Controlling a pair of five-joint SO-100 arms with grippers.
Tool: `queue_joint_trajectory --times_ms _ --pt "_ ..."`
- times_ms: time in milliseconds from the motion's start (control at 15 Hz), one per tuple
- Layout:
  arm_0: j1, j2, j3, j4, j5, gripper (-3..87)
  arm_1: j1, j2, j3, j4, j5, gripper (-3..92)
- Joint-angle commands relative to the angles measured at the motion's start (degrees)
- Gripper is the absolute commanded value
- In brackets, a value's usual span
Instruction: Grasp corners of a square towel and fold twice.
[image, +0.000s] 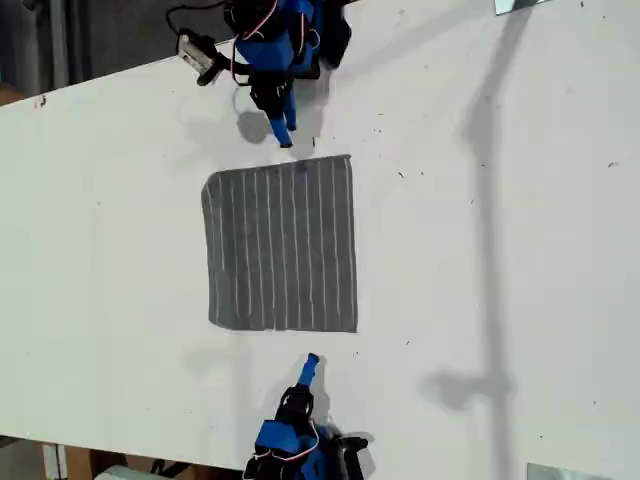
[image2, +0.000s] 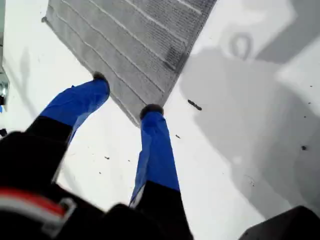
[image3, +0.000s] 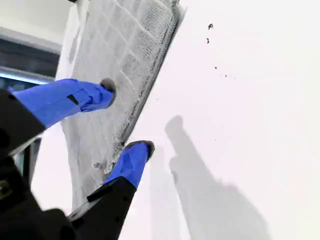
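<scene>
"While the two arms stand at opposite sides of the white table (image: 500, 250), where does the towel lie?"

"The towel (image: 282, 245) lies flat near the middle of the exterior view, a dark grey rectangle whose pale stripes run from that view's top to its bottom. One blue arm (image: 272, 50) reaches in from the exterior view's top and the other arm (image: 297, 425) from its bottom. Each tip stops just short of the nearest towel edge, with bare table between."

"Which arm carries the first gripper?"

"The wrist views do not settle that. They do show each pincer, though."

"And the first gripper?"

"The first gripper (image2: 125, 95) has its jaws spread apart. A corner (image2: 132, 112) of the towel (image2: 125, 40) shows in the gap between the two blue fingers, and nothing is clamped. The table (image2: 225, 150) beside it carries broad grey shadows."

"The second gripper?"

"The second gripper (image3: 125, 115) is spread as well and holds nothing. It straddles a thick edge of the towel (image3: 115, 55), one fingertip (image3: 107, 86) over the cloth and the other over the table (image3: 240, 100). Whether either tip touches the surface cannot be told."
</scene>
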Motion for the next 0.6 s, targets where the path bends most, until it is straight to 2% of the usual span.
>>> queue_joint_trajectory --times_ms 0,67,133,200,267,333,467,533 --pt "1.1 0.1 0.4 -0.7 -20.3 18.9 -13.4 -0.2 4.4 -4.7 2.5 28.1" --pt "6.5 0.2 0.4 -1.5 -23.5 36.9 -13.1 -0.2 4.3 -4.7 3.0 28.1" --pt "10.6 0.2 0.4 -1.7 -18.5 44.9 -12.7 -0.2 4.2 -4.7 3.1 27.9" --pt "7.7 0.2 0.4 -1.7 -21.1 45.0 -12.6 -0.2 4.1 -4.7 3.2 27.7" --pt "7.2 0.2 -0.4 0.5 -35.0 58.4 -12.9 -0.2 4.1 -4.7 3.2 27.5" --pt "8.6 0.2 -1.3 1.7 -35.9 67.3 -13.3 -0.2 4.1 -4.7 3.3 27.5" --pt "4.8 0.2 -1.0 1.1 -43.1 66.3 -13.8 -0.2 4.0 -4.7 3.8 27.5" --pt "4.3 0.3 0.0 -0.4 -41.9 69.2 -14.1 -0.2 3.9 -4.7 4.1 27.7"
